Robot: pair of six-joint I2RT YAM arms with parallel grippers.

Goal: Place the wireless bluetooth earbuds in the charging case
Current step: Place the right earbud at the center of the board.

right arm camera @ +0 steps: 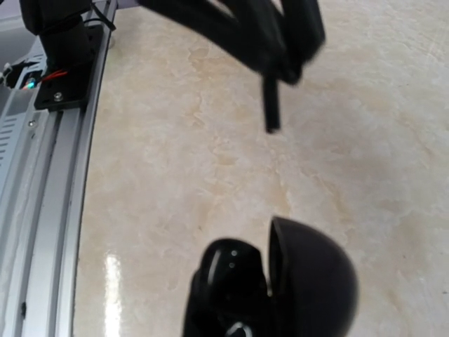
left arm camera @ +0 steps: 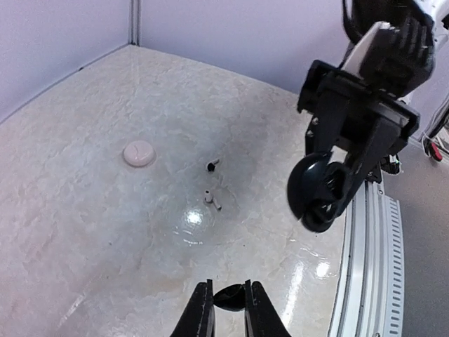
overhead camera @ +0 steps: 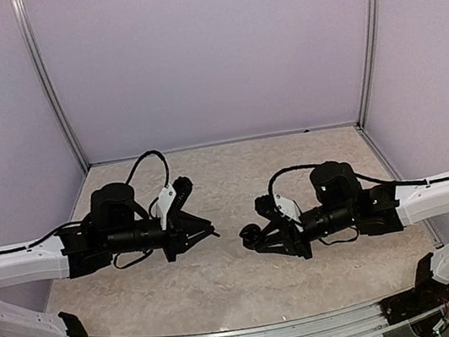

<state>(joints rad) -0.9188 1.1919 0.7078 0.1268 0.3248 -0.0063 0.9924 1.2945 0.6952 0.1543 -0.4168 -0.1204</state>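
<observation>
My left gripper [left arm camera: 229, 281] is shut on a small glossy black earbud [left arm camera: 229, 298], held above the table. My right gripper [overhead camera: 257, 236] faces it and is shut on the round black charging case [left arm camera: 313, 191], held in the air with its lid open. In the right wrist view the case's base [right arm camera: 228, 277] and raised lid [right arm camera: 316, 281] fill the bottom, hiding my right fingers; the left gripper's fingers [right arm camera: 271, 112] reach in from the top. Another black earbud [left arm camera: 210, 166] and a pale earbud [left arm camera: 212, 201] lie on the table beyond my left gripper.
A pale round puck [left arm camera: 139, 153] lies on the marble tabletop [left arm camera: 84, 232] left of the loose earbuds. A metal rail [right arm camera: 42, 210] runs along the table's near edge. Lilac walls [overhead camera: 206, 52] close in the back and sides.
</observation>
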